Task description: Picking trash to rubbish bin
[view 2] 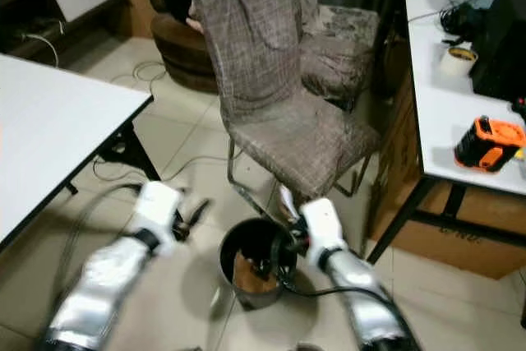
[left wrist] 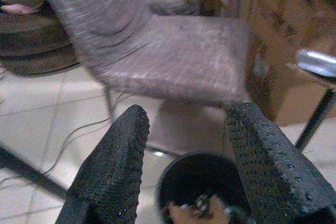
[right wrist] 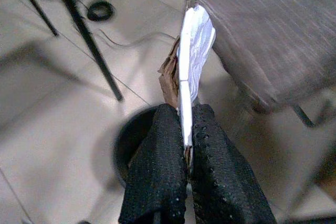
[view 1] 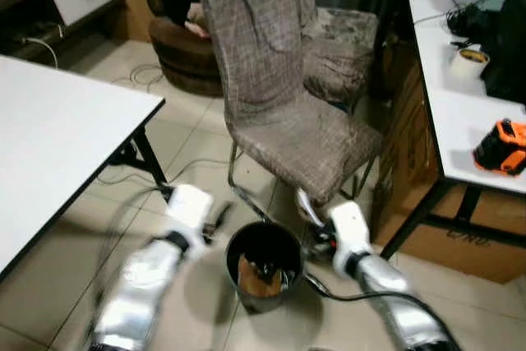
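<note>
Right gripper (right wrist: 186, 145) pinching white-and-brown trash (right wrist: 193, 51) flat between closed fingers, just above black bin's (view 1: 265, 246) rim. Left gripper (left wrist: 186, 156) hovering beside bin, fingers spread, holding nothing. Showing brown scrap inside bin from head views. Beyond bin, grey chair (view 1: 279, 96).

Both silver arms reach forward and down, forearms blurred. Left arm (view 1: 144, 285) angled inward from lower left, white wrist block at its end; left hand (left wrist: 184, 150) with two black dotted fingers (left wrist: 115, 166) spread wide apart, nothing between them. Right arm (view 1: 394, 302) angled inward from lower right, white wrist block raised; right hand (right wrist: 186, 129) with fingers (right wrist: 157, 171) pressed together, clamping thin white-and-brown flat scrap (right wrist: 191, 51) that sticks out past fingertips.
</note>
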